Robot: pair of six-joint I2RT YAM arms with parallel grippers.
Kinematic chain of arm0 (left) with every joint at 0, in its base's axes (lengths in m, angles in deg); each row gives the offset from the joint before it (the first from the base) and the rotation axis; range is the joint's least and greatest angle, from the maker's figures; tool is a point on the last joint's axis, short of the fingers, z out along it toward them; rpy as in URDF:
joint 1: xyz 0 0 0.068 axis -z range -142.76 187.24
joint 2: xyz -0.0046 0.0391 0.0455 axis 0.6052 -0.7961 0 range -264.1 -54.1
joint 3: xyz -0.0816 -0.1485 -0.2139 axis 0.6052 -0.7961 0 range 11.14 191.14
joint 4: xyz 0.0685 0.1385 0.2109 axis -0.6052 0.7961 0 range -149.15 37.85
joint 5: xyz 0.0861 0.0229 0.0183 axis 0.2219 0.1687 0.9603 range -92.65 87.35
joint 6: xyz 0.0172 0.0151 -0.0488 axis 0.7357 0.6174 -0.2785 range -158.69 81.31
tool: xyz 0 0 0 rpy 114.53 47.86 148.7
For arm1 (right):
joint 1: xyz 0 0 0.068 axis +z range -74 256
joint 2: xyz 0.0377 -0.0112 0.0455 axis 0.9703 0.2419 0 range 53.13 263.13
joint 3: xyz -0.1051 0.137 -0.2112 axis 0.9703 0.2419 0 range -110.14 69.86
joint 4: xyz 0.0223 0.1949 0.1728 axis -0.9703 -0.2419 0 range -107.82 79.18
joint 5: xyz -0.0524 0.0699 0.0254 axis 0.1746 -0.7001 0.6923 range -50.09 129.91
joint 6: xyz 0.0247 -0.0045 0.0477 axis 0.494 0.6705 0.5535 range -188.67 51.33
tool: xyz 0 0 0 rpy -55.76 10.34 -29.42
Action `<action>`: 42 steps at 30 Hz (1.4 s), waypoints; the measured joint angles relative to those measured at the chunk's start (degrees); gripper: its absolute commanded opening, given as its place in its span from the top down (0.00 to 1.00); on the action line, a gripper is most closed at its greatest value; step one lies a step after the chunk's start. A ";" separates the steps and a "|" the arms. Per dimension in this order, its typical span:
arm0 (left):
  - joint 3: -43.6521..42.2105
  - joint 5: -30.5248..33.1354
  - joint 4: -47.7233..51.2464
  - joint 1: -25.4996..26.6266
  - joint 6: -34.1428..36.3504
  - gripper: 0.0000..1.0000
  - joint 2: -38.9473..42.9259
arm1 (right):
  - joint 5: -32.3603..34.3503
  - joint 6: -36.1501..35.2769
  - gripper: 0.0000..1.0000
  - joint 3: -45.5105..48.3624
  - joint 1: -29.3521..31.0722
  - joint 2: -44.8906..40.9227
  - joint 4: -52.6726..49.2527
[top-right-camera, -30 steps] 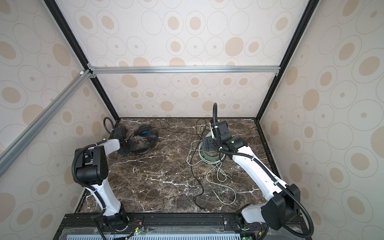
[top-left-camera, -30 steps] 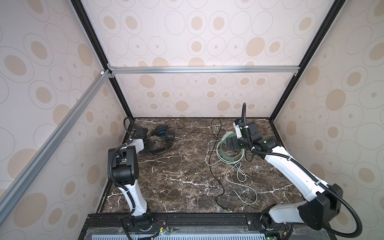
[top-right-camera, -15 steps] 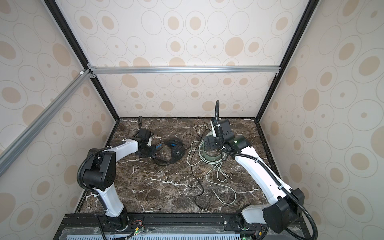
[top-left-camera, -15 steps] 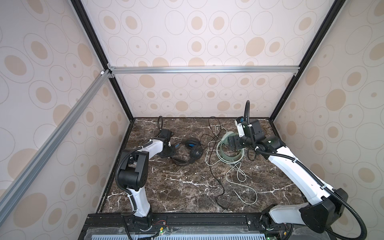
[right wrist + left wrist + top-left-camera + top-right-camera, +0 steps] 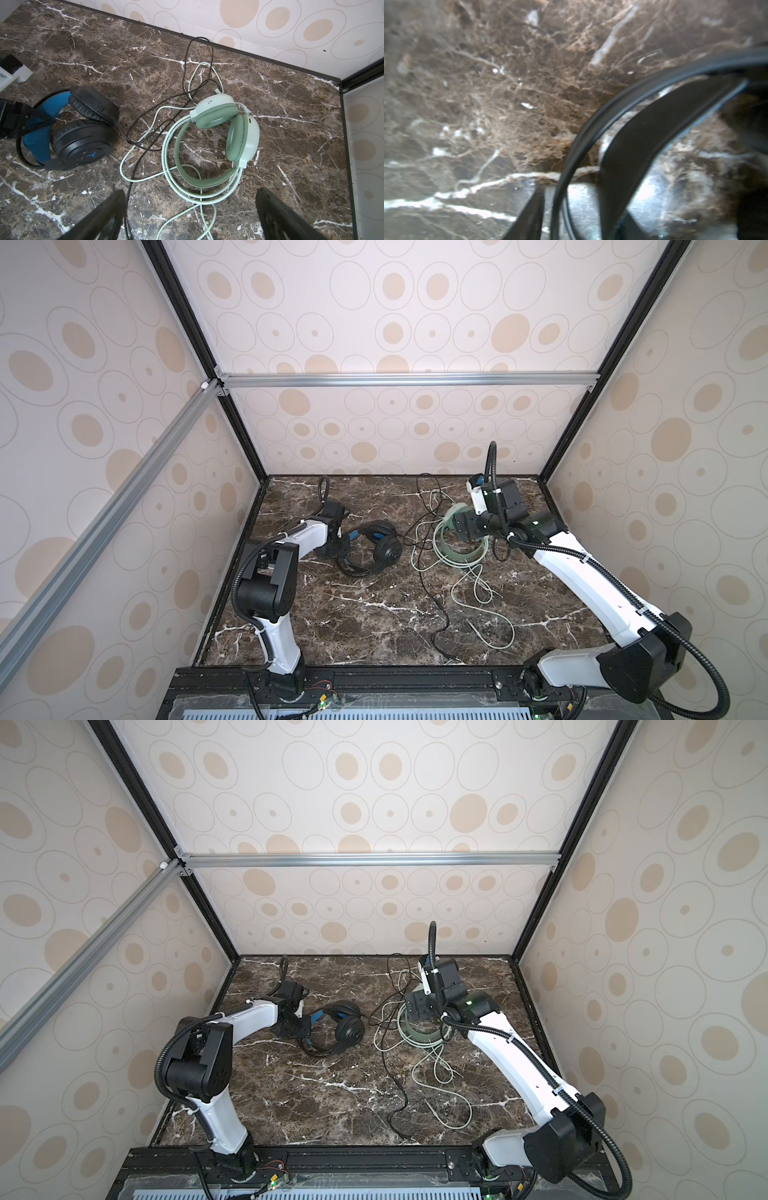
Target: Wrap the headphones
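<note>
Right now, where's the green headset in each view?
Top view: green headset right of centre, toward the back.
Top view: same spot.
Left wrist: not in it.
Right wrist: mid-frame.
Landmark: black headset, in all four.

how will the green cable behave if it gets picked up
Probably floppy: the green cable lies in slack, uneven loops, so it should sag from any grip point. It may drag the black cable, which crosses it. Its loops hug the green headphones, so those might shift too.
</note>
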 measured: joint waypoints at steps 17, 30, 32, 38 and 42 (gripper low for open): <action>-8.87 -0.81 -4.81 0.22 -14.51 0.42 6.14 | -0.48 -1.88 0.00 -0.92 0.00 1.49 1.11; -12.37 -0.04 -4.35 3.69 -23.93 0.38 9.49 | -2.62 -4.28 0.00 -1.92 0.02 1.66 1.75; -12.50 0.28 -3.50 4.59 -25.46 0.33 10.05 | -2.73 -4.98 0.00 -1.86 0.02 1.03 1.70; -12.70 1.22 -2.49 6.10 -29.73 0.34 10.84 | -3.30 -6.40 0.00 0.26 0.02 -2.21 2.62; -13.22 1.81 -2.16 6.75 -32.13 0.38 10.49 | -3.91 -6.91 0.00 0.96 0.02 -3.56 3.15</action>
